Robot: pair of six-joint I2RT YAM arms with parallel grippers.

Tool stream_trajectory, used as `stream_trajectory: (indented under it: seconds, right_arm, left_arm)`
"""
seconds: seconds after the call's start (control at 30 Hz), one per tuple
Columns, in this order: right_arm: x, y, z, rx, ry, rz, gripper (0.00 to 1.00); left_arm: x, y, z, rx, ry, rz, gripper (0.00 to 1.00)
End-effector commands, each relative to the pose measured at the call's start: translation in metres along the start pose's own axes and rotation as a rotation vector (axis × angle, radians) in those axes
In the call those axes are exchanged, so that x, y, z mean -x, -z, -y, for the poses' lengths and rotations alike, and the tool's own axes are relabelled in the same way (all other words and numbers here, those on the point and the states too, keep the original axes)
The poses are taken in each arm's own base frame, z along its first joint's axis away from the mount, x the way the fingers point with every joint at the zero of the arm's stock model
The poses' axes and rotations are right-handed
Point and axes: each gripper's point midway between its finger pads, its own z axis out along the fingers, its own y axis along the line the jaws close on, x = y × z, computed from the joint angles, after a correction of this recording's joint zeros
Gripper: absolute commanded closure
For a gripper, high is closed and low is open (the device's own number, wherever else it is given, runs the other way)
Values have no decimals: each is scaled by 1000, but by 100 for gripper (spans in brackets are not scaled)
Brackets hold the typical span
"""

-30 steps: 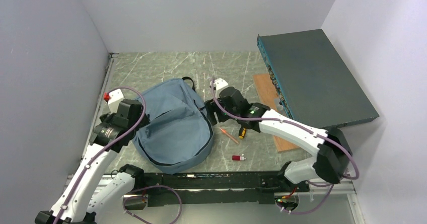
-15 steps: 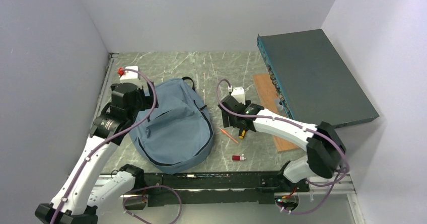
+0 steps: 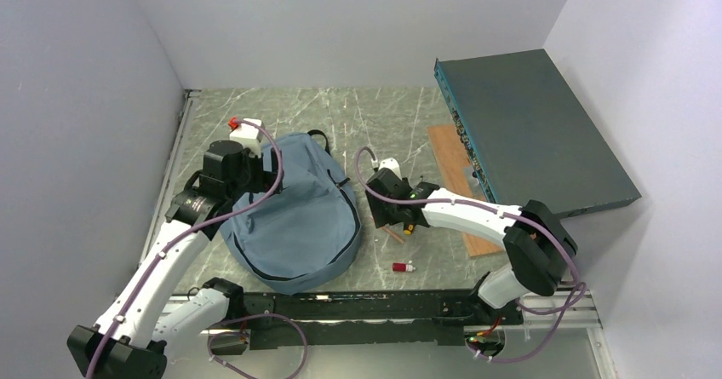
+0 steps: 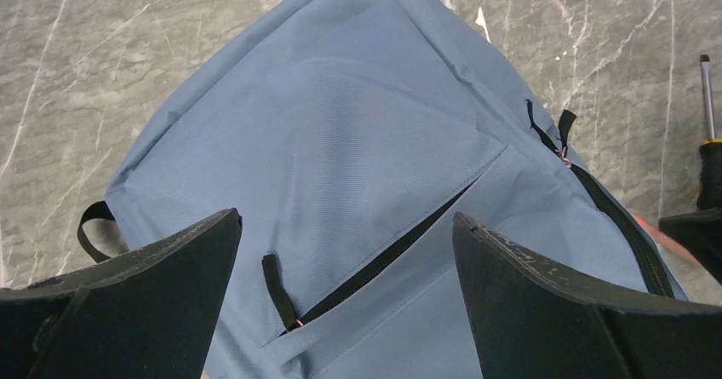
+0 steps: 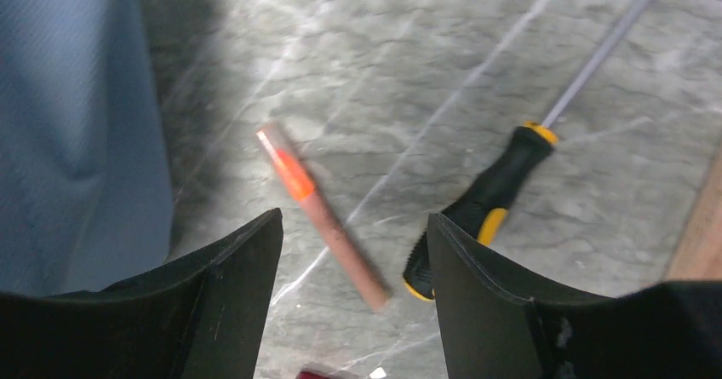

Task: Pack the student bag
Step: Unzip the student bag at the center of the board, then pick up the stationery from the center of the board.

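Student bag (image 3: 294, 217), soft and limp, lies beneath the wide-spread left gripper (image 4: 345, 221), probably best pinched at its zipper tab (image 4: 279, 287), while the right gripper (image 5: 353, 219) gapes empty over what looks like a pen (image 5: 319, 213).

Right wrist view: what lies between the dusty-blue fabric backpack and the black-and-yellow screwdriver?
A slim pinkish stick with an orange band lies on the grey marbled table, shown clearly in the right wrist view.

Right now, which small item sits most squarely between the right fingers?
The orange stick, centred in their gap; the black-and-yellow screwdriver lies off to one side.
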Motion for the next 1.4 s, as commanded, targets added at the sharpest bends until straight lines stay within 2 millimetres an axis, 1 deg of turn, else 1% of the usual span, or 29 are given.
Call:
stream_trajectory:
  seconds: [0.0,0.13,0.23,0.33,0.47,0.63,0.77,0.87,0.97,1.03,1.07,1.13,1.23,1.33,1.37]
  right_arm:
    - [3,2,-34,227,85,36,35]
    - [-7,-12,-37,260,117,8,39]
    - [-20,-22,-42,287,137,-30,39]
    - [-33,-33,-42,286,147,-56,41]
    - [-41,-43,-39,261,152,-82,51]
    - [-49,-46,-35,230,160,-74,63]
    - [-49,-46,-34,218,174,-55,75]
    - [-42,-43,-33,214,173,-21,91]
    - [-27,-36,-33,213,165,36,95]
    - [-13,-28,-35,225,159,83,100]
    - [-4,-24,-36,227,156,107,100]
    - [12,-13,-37,247,151,154,100]
    - [35,4,-37,272,140,228,100]
    - [50,14,-29,272,119,255,100]
    - [54,17,-27,276,110,263,100]
  left_arm:
    - [14,1,7,-45,-11,51,0]
    - [14,3,6,-43,-10,60,0]
    - [14,3,6,-42,-9,66,0]
    - [13,2,7,-46,-13,58,0]
    - [11,1,6,-42,-13,51,0]
    - [10,-4,9,-57,-14,46,0]
    - [6,-9,11,-63,-16,15,0]
    - [4,-12,12,-66,-25,5,0]
    - [2,-14,14,-77,-38,-25,0]
    - [1,-16,19,-101,-40,-54,0]
    - [0,-17,20,-104,-40,-73,1]
    - [-3,-21,25,-129,-43,-123,5]
    - [-15,-31,25,-125,-59,-202,10]
    - [-27,-37,22,-111,-78,-271,21]
    - [-32,-38,22,-111,-85,-282,22]
